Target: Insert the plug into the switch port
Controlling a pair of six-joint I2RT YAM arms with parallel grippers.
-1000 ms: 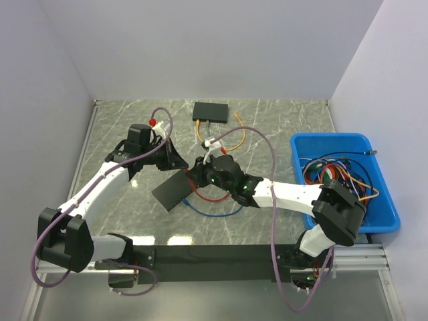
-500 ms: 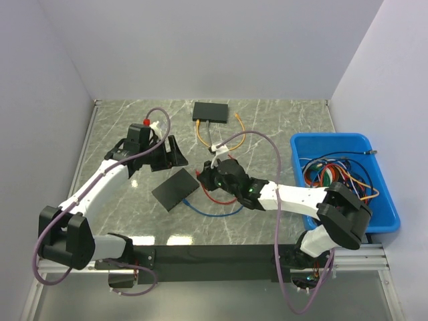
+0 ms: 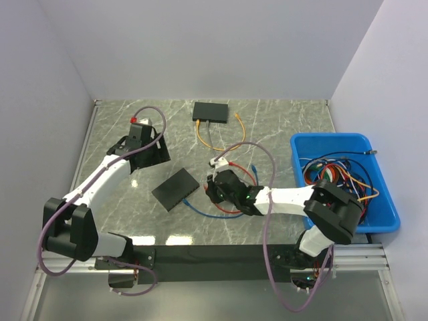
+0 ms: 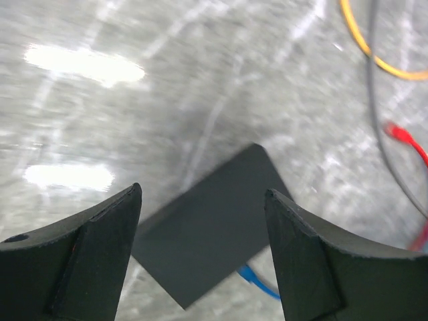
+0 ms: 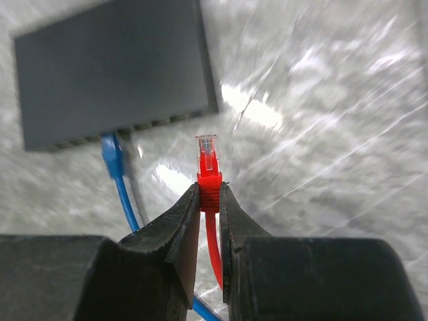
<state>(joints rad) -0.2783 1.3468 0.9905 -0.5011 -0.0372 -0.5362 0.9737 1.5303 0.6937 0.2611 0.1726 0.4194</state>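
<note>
My right gripper (image 5: pixel 208 190) is clamped on the plug (image 5: pixel 208 167), with both fingers pressed against its red boot. The plug is a clear plastic connector on that boot, and a thin red cable (image 5: pixel 214 247) runs back from it between my fingers. Its long axis lies in line with my fingers. The clear tip points straight away from my wrist, toward the switch (image 5: pixel 114 73). The tip is near the switch but apart from it, held over the table (image 5: pixel 321 134) just off the right end of the port row (image 5: pixel 157 122) as my right wrist camera sees it.

The switch is a flat black box lying flat. 1 blue plug (image 5: pixel 110 155) already sits in a port near the middle of that row, and its blue cable trails back toward me.

From above, the switch (image 3: pixel 175 188) lies at an angle near the middle of the table, with my right gripper (image 3: pixel 210 190) just beside its right-hand edge. I cannot make out the plug itself in that view.

My left gripper (image 3: pixel 152 152) hangs over the table to the left of the switch and beyond it. Its 2 fingers are spread wide with nothing between them. In my left wrist view the switch (image 4: pixel 214 227) shows below the gap.
</note>
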